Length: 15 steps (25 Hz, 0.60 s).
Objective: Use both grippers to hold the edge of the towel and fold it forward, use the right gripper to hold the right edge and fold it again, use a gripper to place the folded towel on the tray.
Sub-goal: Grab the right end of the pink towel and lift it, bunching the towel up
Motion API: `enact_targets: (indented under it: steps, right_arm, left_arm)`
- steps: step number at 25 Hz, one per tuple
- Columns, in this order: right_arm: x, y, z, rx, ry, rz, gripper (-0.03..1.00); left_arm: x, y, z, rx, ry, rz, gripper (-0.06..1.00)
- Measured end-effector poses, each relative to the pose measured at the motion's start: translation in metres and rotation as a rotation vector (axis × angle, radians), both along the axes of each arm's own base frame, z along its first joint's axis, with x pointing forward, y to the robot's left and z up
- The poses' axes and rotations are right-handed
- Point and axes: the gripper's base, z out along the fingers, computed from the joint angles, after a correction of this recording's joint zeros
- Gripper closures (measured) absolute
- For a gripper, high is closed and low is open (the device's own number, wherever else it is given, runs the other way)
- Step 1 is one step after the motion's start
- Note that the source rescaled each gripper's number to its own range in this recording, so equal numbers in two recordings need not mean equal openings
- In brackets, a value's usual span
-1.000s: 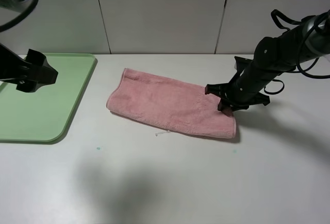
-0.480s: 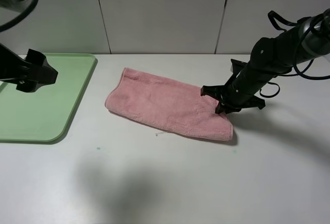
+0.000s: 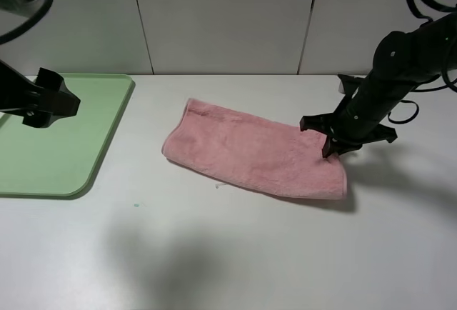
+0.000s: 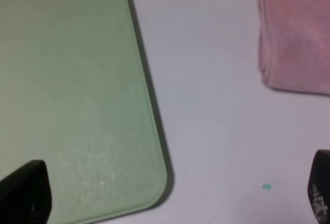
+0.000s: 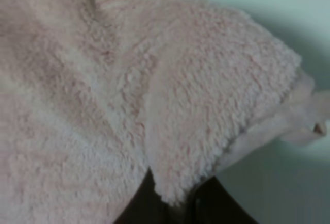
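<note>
While my right gripper (image 3: 330, 146) is clamped on the towel (image 3: 250, 154) at its right end, the long axis runs far-left to near-right; left gripper (image 3: 61, 101) hangs wide open over the tray (image 3: 71, 160).

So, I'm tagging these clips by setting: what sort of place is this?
Probably a robot lab test bench: a white table against plain wall panels, two black robot arms over it, and only a pink towel and green tray as props.
</note>
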Motion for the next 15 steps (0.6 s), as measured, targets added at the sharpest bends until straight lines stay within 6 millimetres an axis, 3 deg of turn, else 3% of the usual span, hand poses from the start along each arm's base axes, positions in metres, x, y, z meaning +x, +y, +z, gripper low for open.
enact_targets:
  steps: [8, 15]
  right_arm:
    - [-0.006, -0.043, 0.018, -0.101, 0.06, 0.0, 0.92]
    - [-0.012, -0.078, 0.021, -0.186, 0.14, -0.019, 0.92]
  left_arm:
    - [0.0, 0.0, 0.0, 0.0, 0.0, 0.0, -0.05]
    - [0.0, 0.0, 0.0, 0.0, 0.0, 0.0, -0.05]
